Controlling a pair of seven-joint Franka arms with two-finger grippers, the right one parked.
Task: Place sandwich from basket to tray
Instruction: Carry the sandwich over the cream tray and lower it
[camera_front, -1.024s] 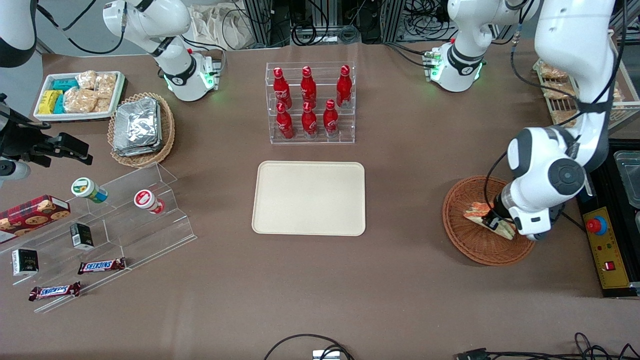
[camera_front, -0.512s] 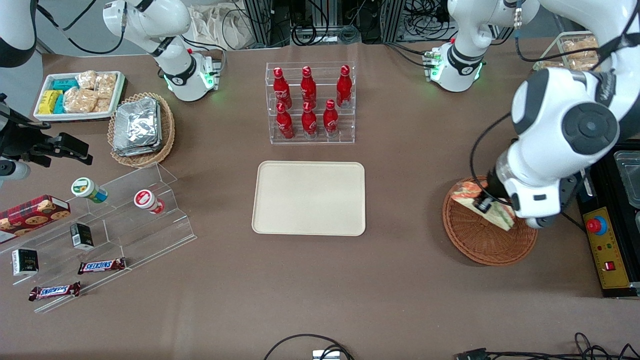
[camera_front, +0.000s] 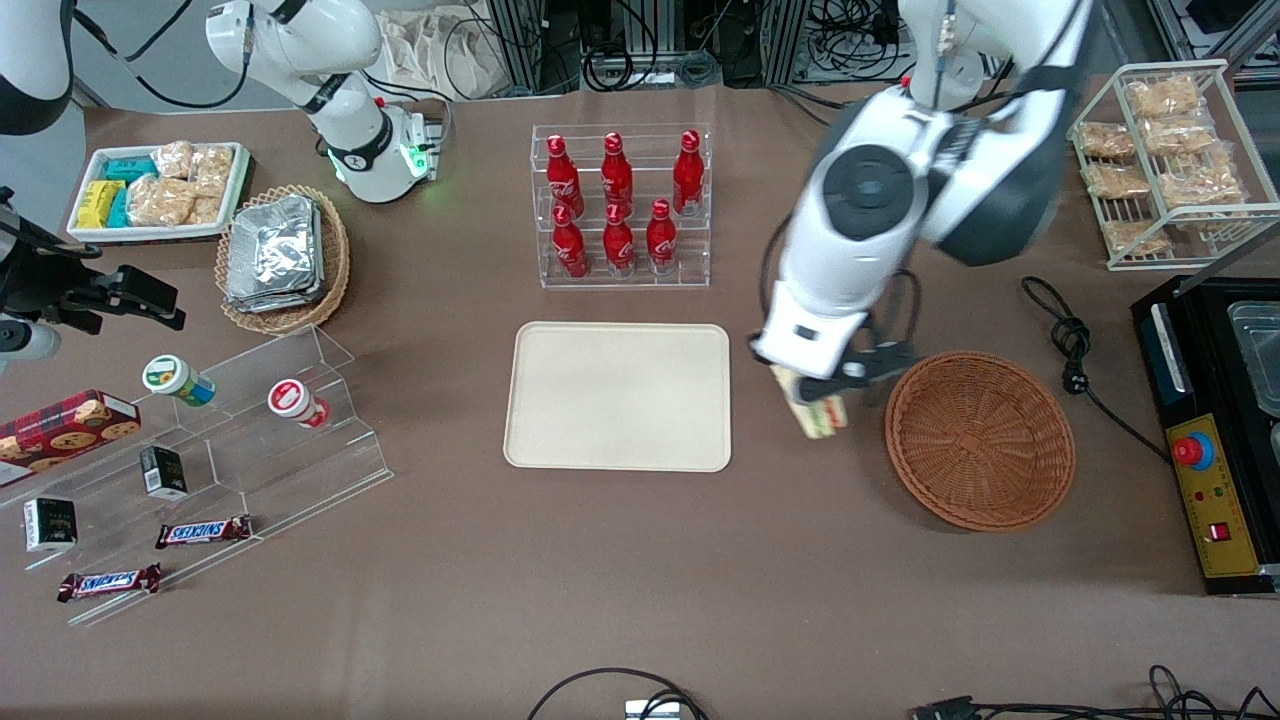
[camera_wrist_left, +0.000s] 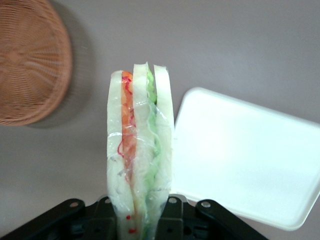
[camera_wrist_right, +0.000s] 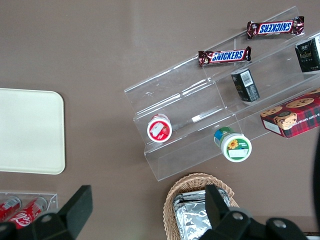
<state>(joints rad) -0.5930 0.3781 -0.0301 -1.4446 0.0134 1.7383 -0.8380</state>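
The pincer (camera_front: 818, 392) is clamping the sandwich (camera_front: 820, 414) above the counter (camera_front: 640, 560), between the basket (camera_front: 980, 440) and the tray (camera_front: 618, 396). The arm is hiding the sandwich's upper part in the front view.

One sandwich (camera_front: 822, 414) sits clamped in the one working claw (camera_front: 815, 398). Beside the claw lie one reddish basket (camera_front: 980, 440) and one cream tray (camera_front: 618, 396). Farther off stand six red bottles (camera_front: 617, 205), two Snickers bars (camera_front: 203, 531) and two round tubs (camera_front: 179, 380).
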